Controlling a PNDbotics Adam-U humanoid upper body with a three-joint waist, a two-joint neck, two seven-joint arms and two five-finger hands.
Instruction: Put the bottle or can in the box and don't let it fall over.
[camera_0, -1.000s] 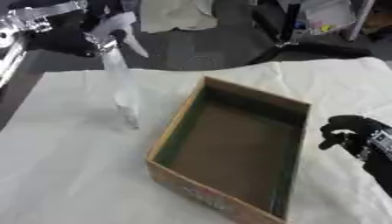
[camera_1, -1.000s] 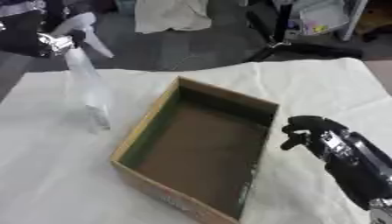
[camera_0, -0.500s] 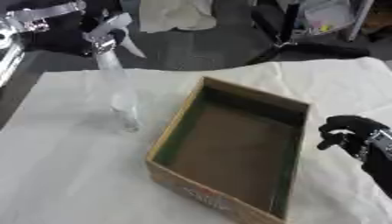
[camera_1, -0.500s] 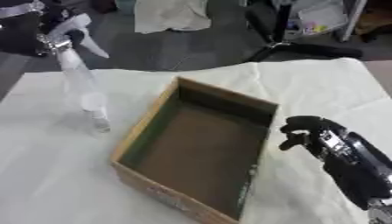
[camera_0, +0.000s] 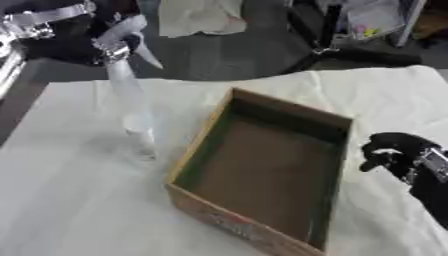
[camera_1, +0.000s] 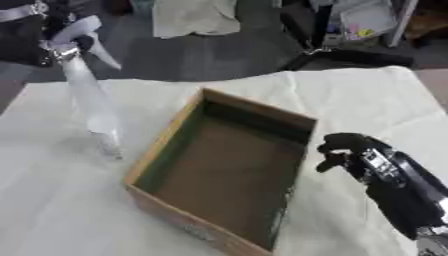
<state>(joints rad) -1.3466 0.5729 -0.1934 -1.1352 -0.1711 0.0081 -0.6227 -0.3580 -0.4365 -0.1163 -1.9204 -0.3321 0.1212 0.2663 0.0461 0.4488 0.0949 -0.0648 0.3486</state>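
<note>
Your left hand (camera_0: 74, 47), upper left of frame, has its fingers curled around the spray bottle's (camera_0: 131, 100) head; the bottle stands upright left of the open cardboard box (camera_0: 262, 170). Your right hand (camera_1: 346, 150), fingers curled on nothing, sits beside the box's right wall.

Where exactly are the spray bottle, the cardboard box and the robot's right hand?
spray bottle (camera_0: 131, 107), left eye view, on its clear body.
cardboard box (camera_0: 197, 145), left eye view, on its left wall.
right hand (camera_1: 346, 146), right eye view, on its curled black fingers.
</note>
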